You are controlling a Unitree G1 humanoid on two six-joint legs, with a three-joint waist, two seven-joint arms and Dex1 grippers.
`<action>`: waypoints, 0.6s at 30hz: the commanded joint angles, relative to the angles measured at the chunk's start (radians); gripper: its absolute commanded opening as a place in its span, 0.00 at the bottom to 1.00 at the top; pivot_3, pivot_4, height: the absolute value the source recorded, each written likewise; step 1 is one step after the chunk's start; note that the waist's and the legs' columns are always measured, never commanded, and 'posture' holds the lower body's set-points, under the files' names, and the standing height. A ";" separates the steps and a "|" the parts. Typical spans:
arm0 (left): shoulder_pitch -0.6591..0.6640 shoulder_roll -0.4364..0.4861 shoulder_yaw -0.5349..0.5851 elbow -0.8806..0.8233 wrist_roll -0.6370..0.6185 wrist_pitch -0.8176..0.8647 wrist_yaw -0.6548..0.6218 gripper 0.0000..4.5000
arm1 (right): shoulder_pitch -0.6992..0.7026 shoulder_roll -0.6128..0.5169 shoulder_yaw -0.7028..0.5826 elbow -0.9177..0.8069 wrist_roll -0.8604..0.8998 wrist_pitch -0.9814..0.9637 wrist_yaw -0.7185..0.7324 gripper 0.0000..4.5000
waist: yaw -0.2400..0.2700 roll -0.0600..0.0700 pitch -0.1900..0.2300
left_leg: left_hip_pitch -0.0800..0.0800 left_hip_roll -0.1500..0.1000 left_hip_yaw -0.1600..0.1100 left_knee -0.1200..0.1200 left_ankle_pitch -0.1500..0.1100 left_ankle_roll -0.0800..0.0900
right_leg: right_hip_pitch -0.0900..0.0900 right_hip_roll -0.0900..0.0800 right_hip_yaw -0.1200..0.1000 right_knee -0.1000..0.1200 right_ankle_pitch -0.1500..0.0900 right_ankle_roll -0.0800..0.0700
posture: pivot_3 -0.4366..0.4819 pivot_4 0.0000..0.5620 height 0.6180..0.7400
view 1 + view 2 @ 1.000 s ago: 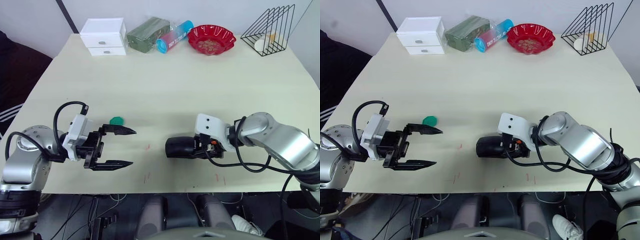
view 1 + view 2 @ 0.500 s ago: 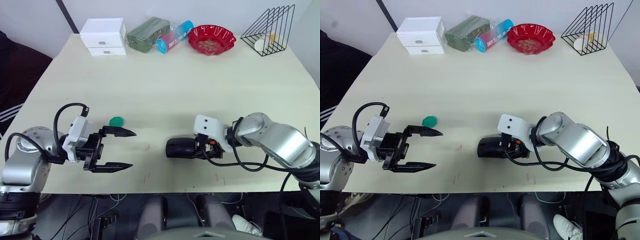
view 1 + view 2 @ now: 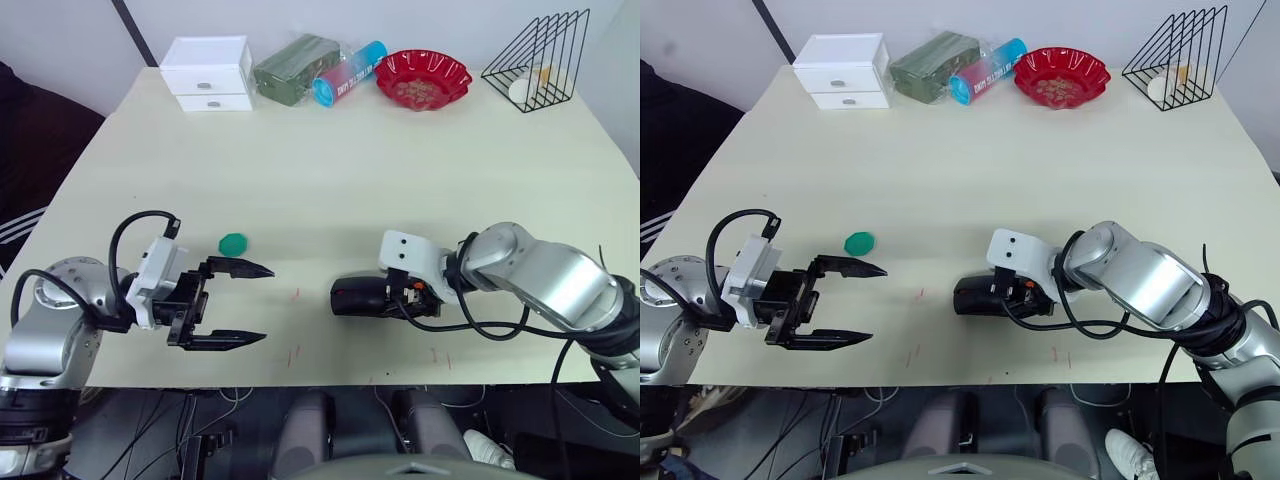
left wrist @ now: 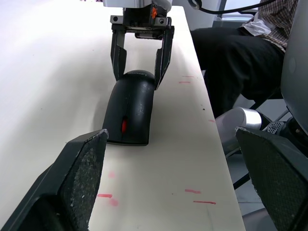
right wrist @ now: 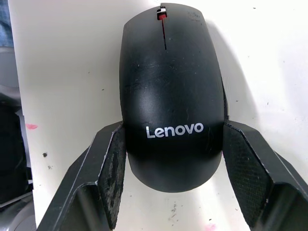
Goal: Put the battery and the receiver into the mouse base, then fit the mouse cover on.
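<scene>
A black mouse (image 3: 357, 297) lies near the table's front edge, right of centre. Its mouse cover (image 5: 172, 91), smooth with white Lenovo lettering, sits on the mouse base, and a red wheel (image 4: 123, 126) shows at the front. The battery and the receiver are hidden. My right gripper (image 5: 172, 129) straddles the mouse's rear with a finger against each side. My left gripper (image 3: 268, 305) hovers open about a hand's width to the left of the mouse, its fingers pointing at it with nothing between them.
A small green disc (image 3: 233, 242) lies just behind the left gripper. Along the far edge stand a white drawer box (image 3: 207, 74), a green pack (image 3: 293, 66), a blue tube (image 3: 348, 72), a red bowl (image 3: 423, 78) and a wire rack (image 3: 540, 58). A seated person (image 4: 240, 53) is beside the table.
My right gripper has stayed at the mouse's rear. The left gripper has shifted slightly toward the table's front edge. The mouse has stayed put.
</scene>
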 commanded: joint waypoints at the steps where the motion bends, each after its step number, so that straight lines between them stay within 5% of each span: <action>1: 0.006 0.008 0.017 -0.031 -0.013 -0.014 -0.021 1.00 | -0.027 0.002 0.009 -0.010 0.012 0.010 -0.003 0.61 | 0.000 0.000 0.000 | 0.000 0.000 0.000 0.000 0.000 0.000 | 0.000 0.000 0.000 0.000 0.000 0.000 | 0.48 0.27 1.00; 18: 0.020 0.000 0.020 -0.028 -0.011 -0.027 -0.017 1.00 | -0.034 0.003 0.049 0.016 0.004 -0.004 -0.013 0.61 | 0.000 0.000 0.000 | 0.000 0.000 0.000 0.000 0.000 0.000 | 0.000 0.000 0.000 0.000 0.000 0.000 | 0.48 0.27 1.00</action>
